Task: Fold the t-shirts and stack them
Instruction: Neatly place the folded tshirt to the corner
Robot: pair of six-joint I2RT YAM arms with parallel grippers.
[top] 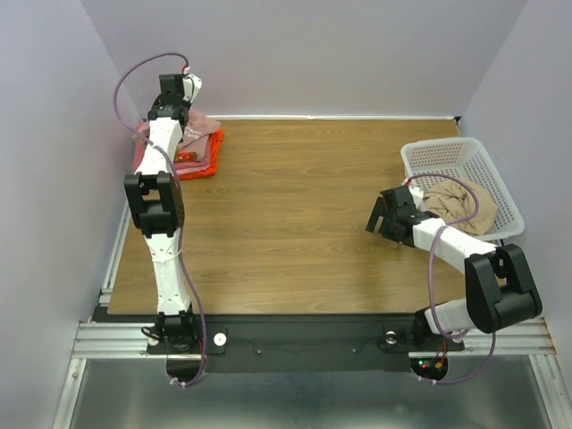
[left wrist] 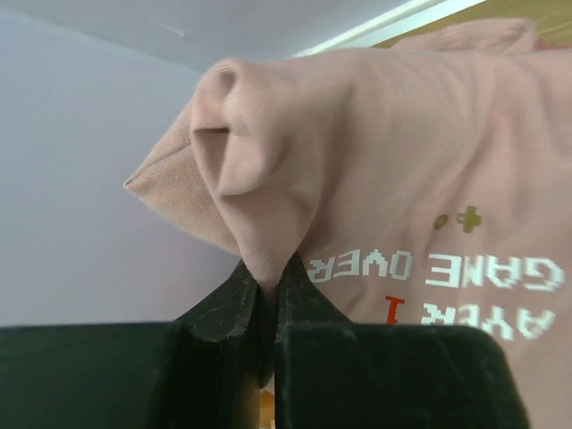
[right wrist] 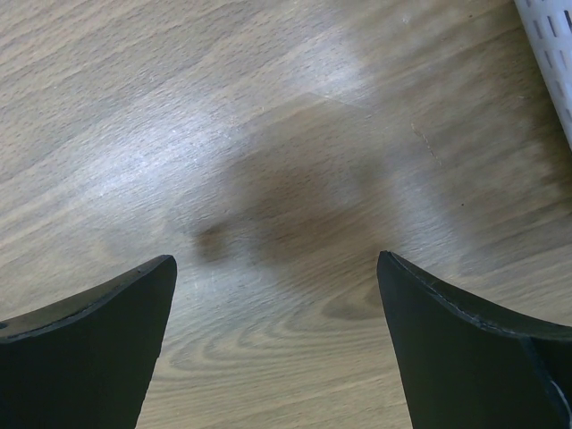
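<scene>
Wood table (right wrist: 268, 134) close under my right gripper (right wrist: 277, 268): jaws spread wide, nothing between them. White basket (right wrist: 550, 54) just beside, to right; beige tee (top: 460, 204) heaped inside. Farther out, at far-left corner: my left gripper (left wrist: 266, 279) over stack of tees (top: 192, 150), jaws clamped on raised fold of dusty-pink tee (left wrist: 402, 161), cloth bunched above fingertips. White pixel lettering "GAME OVER" upside down to wrist camera. Orange-red tee (top: 212, 163) beneath, edge poking out toward table middle. Lilac wall (left wrist: 71, 179) behind.
</scene>
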